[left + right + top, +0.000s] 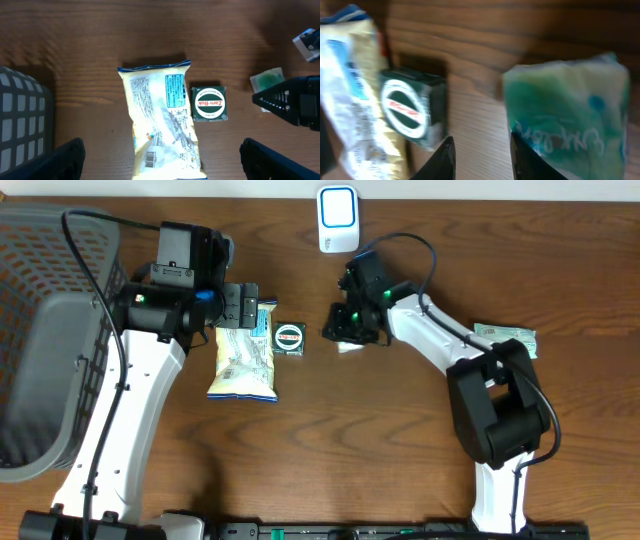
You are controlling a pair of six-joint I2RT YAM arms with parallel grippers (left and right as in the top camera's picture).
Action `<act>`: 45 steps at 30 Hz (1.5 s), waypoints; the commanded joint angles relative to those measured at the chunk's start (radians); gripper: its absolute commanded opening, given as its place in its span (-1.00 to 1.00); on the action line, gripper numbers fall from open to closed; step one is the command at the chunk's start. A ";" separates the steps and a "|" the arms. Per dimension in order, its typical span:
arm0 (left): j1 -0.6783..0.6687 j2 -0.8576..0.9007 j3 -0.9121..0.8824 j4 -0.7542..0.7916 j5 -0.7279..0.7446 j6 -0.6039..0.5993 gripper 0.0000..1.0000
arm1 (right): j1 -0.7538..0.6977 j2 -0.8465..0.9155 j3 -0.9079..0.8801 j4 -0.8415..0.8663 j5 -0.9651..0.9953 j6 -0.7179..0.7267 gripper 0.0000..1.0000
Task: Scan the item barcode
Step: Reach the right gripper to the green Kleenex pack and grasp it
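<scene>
- Left gripper [243, 304]: jaws wide open, empty, hovering over the top end of the bag [160, 125].
- Right gripper [482, 145]: jaws narrowly apart, with bare worktop [400, 430] showing between them and nothing gripped.
- Green packet [565, 110]: just beside the right jaws, outside them; blurred, so contact cannot be told.
- Scanner [338, 220]: at the far edge, apart from the packet.
- Zam-Buk box [209, 103]: just beside the bag.

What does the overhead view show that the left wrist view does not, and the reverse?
Only the overhead view shows the white scanner and the green packet at the far right. Only the left wrist view shows the barcode on the snack bag. Both show that bag, the Zam-Buk box beside it, and the basket.
</scene>
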 commanded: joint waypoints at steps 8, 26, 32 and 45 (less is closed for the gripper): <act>0.005 0.000 0.009 -0.002 -0.006 0.017 0.95 | -0.070 -0.026 0.036 -0.140 0.085 -0.132 -0.36; 0.005 0.000 0.009 -0.002 -0.006 0.017 0.95 | -0.096 -0.045 0.185 -0.389 0.080 -0.384 -0.37; 0.005 0.000 0.009 -0.002 -0.006 0.017 0.96 | -0.019 -0.035 0.113 -0.391 0.228 -0.294 -0.63; 0.005 0.000 0.009 -0.002 -0.006 0.017 0.95 | -0.167 -0.036 0.048 -0.369 0.401 -0.241 -0.72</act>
